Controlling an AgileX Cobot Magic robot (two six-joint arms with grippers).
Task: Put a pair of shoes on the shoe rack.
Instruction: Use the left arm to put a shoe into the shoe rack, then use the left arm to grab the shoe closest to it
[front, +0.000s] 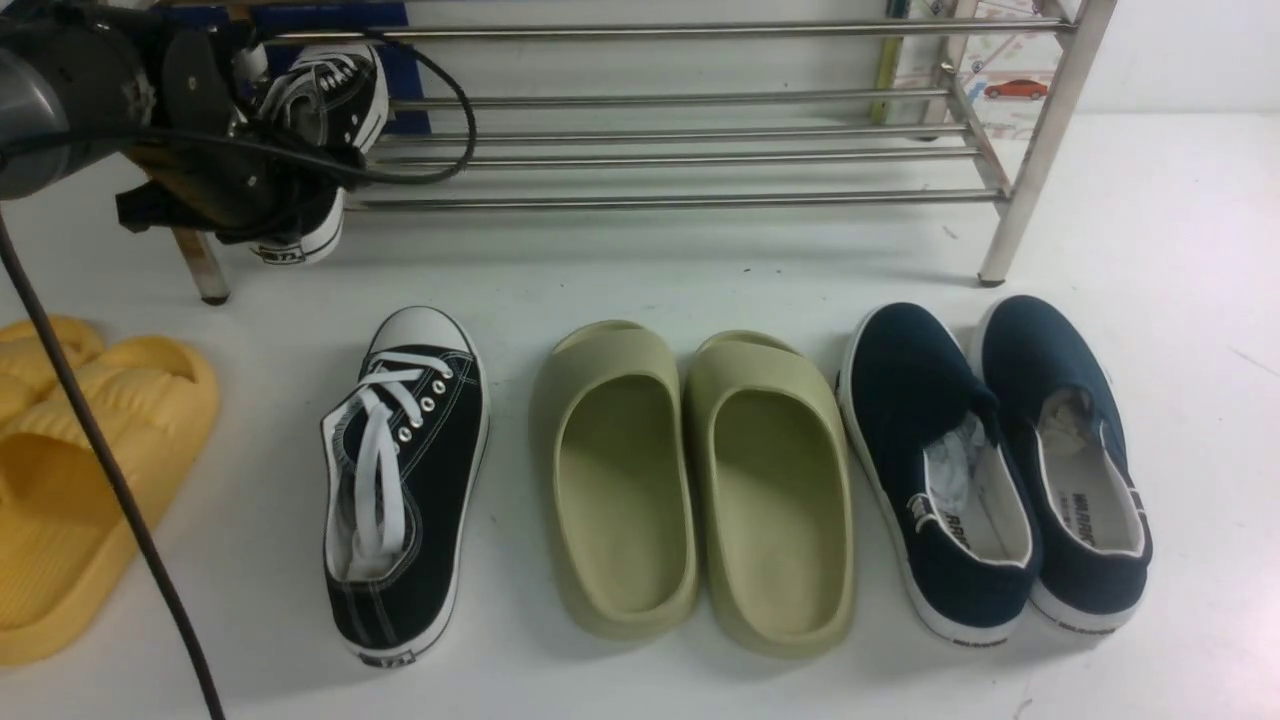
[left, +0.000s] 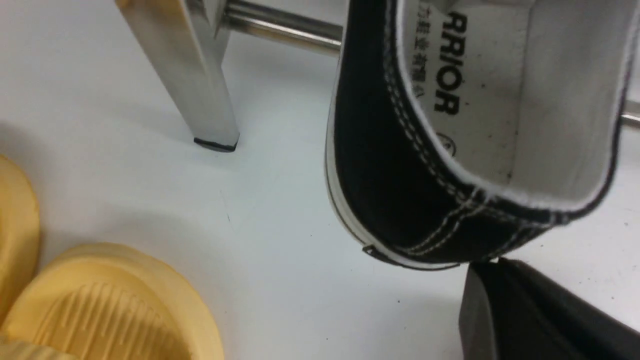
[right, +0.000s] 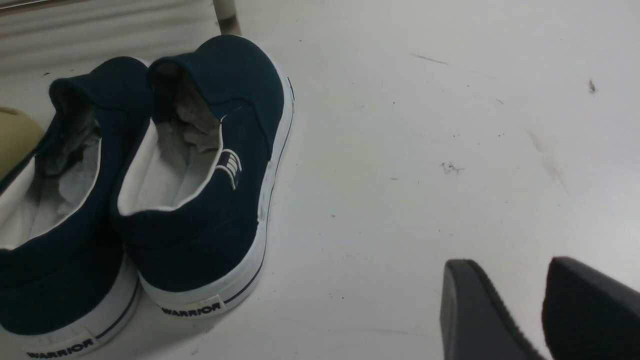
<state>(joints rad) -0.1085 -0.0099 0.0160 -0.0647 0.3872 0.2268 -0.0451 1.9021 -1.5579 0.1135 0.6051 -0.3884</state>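
Jaws of my right gripper (right: 542, 310) stand apart, gripping nothing. My left gripper (left: 495, 300) shows only one dark edge, but it is shut. One black sneaker (front: 325, 110), white-laced and half hidden by the arm, lies across the shoe rack (front: 680, 160) at its left end, heel overhanging. The other sneaker (front: 405, 480) lies on the floor (front: 640, 280).

Olive-green foam slides (front: 620, 490) sit on white floor (front: 1200, 300) beside navy canvas slip-on shoes (front: 1000, 440); ribbed yellow foam slides (front: 100, 450) lie well apart

1 sneaker (front: 405, 490) lies before rack (front: 680, 200).
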